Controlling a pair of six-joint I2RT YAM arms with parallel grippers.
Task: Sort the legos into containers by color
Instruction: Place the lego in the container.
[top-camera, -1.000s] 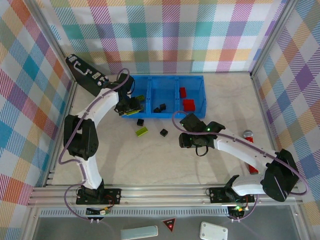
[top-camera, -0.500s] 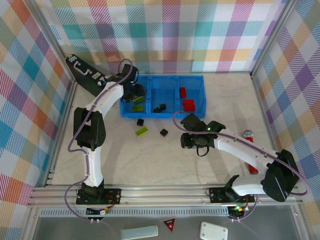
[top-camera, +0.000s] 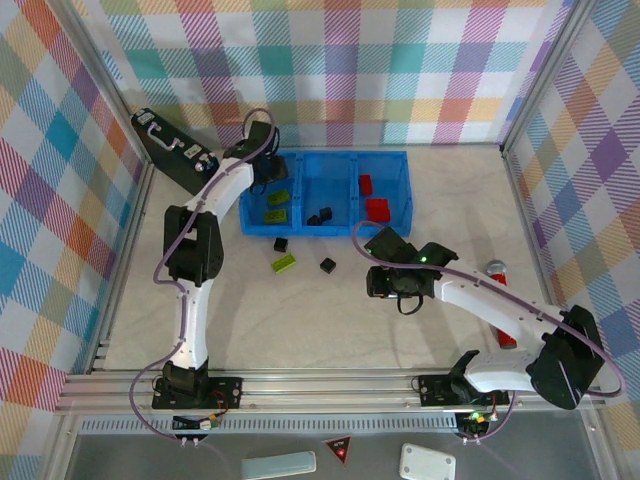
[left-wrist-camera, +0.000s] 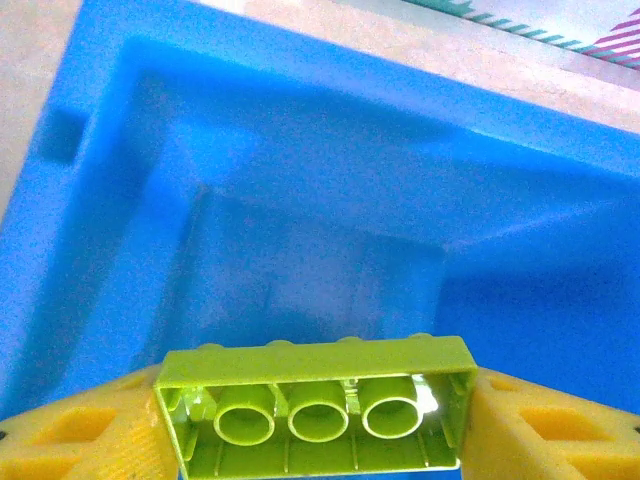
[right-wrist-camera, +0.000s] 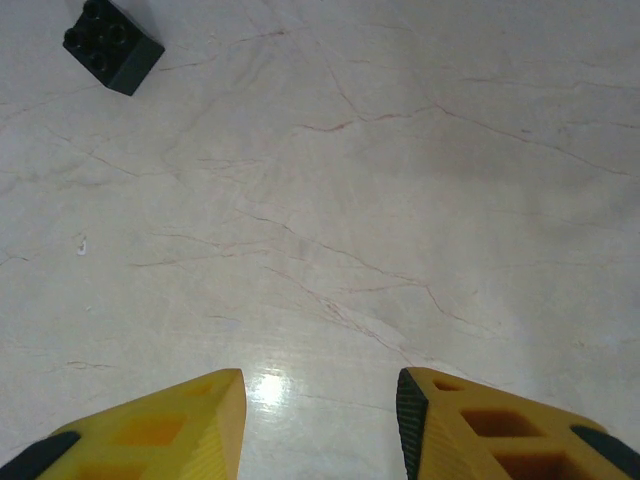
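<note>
My left gripper (left-wrist-camera: 318, 428) is shut on a lime-green lego (left-wrist-camera: 315, 410), its hollow underside facing the camera, above the left compartment of the blue tray (left-wrist-camera: 250, 150). From above, that gripper (top-camera: 271, 188) hangs over the tray (top-camera: 330, 156), with two other green legos (top-camera: 274, 214) lying in the same compartment. Two black legos (top-camera: 319, 216) lie in the middle compartment and two red legos (top-camera: 377, 208) in the right one. On the table lie a green lego (top-camera: 284, 263) and two black legos (top-camera: 281, 244) (top-camera: 328, 265). My right gripper (top-camera: 381, 246) (right-wrist-camera: 320, 420) is open, empty, low over bare table, with a black lego (right-wrist-camera: 110, 45) far ahead to its left.
A long black briefcase (top-camera: 170, 150) leans at the back left beside the tray. A red object with a grey cap (top-camera: 497, 268) lies at the right, behind the right arm. Plaid walls close in the left, back and right sides.
The left arm has carried the green lego from the tray's front left edge back over the left compartment. The right arm has barely shifted.
</note>
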